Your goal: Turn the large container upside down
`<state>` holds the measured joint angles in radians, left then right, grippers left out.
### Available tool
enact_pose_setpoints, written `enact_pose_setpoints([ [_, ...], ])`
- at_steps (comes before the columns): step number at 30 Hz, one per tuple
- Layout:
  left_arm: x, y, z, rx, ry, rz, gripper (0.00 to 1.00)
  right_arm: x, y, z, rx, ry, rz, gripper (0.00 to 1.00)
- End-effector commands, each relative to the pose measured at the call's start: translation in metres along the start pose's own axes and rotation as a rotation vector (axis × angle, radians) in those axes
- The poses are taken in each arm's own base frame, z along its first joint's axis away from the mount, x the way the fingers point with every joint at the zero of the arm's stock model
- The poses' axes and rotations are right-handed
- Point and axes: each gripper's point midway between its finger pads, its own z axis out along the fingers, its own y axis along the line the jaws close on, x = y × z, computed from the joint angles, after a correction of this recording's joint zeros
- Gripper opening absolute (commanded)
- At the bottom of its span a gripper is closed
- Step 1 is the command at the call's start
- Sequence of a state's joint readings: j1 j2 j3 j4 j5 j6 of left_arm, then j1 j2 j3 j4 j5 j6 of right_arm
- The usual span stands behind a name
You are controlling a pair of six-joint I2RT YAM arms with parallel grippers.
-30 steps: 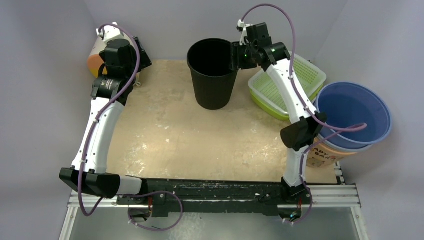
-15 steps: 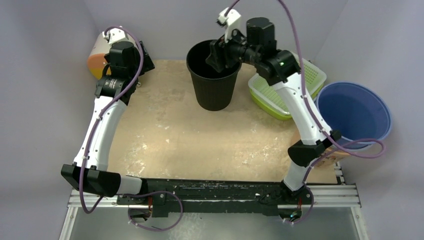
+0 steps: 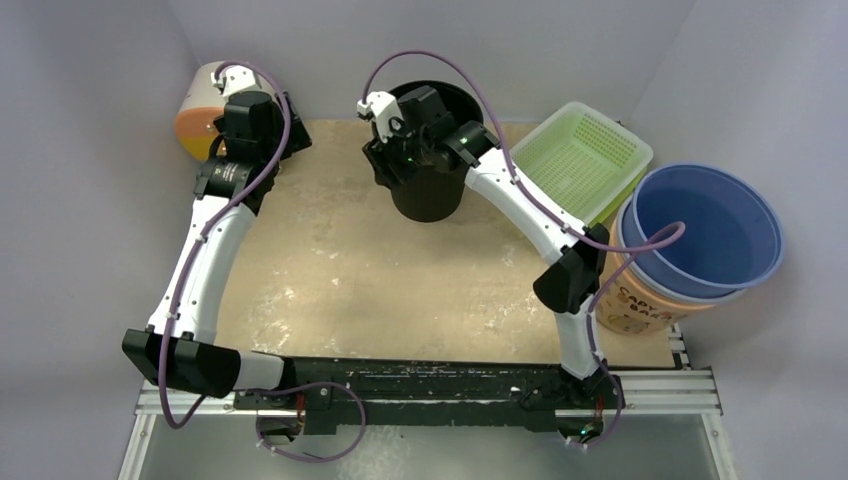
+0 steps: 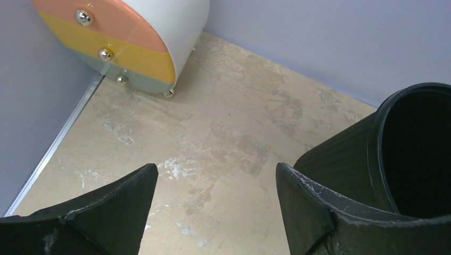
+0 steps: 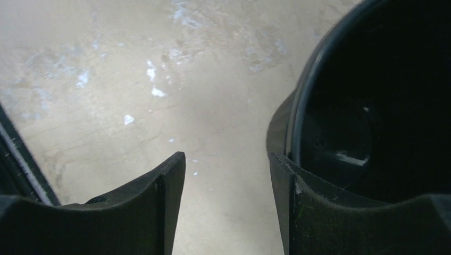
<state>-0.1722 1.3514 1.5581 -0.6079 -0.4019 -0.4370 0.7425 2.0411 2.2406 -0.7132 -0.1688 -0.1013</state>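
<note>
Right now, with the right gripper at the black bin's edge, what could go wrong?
The right gripper is open at one side of the bin rim; a pinch there may slip as the bin turns. The left gripper, open left of the bin, could be struck if it topples. The green basket nearby could be knocked.

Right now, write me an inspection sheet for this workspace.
Surface: tan tabletop, scuffed with pale patches.
Job's things: black container upright, mouth up.
Clutter: green basket; blue tub stacked in a printed tub; white drum lying at the far left corner.
Hands: left hand open over bare table; right hand open beside the container's rim, gripping nothing.
Cables: purple cable looping along each arm.
Surroundings: pale walls on three sides.
</note>
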Motion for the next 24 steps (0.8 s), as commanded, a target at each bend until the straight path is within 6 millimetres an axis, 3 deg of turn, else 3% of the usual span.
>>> enact_pose_setpoints([
  [1, -0.017, -0.004, -0.014, 0.041, -0.063, -0.055, 0.79, -0.031, -0.023, -0.029, 0.133, -0.096, -0.030, 0.60],
  [9, -0.014, -0.001, -0.016, 0.032, -0.065, -0.054, 0.79, -0.019, -0.040, -0.024, 0.227, -0.064, -0.035, 0.52],
  [14, -0.013, -0.001, -0.015, 0.033, -0.065, -0.057, 0.79, -0.014, -0.043, -0.022, 0.247, -0.045, -0.038, 0.19],
  [16, -0.014, -0.001, -0.015, 0.036, -0.069, -0.060, 0.79, -0.015, -0.042, -0.022, 0.239, -0.050, -0.038, 0.13],
  [19, -0.017, -0.002, -0.016, 0.037, -0.074, -0.062, 0.79, -0.023, -0.040, -0.028, 0.228, -0.071, -0.042, 0.00],
  [22, -0.022, -0.003, -0.019, 0.040, -0.084, -0.068, 0.79, -0.039, -0.032, -0.040, 0.189, -0.119, -0.038, 0.00],
  [24, -0.029, -0.003, -0.024, 0.042, -0.095, -0.072, 0.79, -0.060, -0.014, -0.055, 0.101, -0.186, -0.024, 0.00],
])
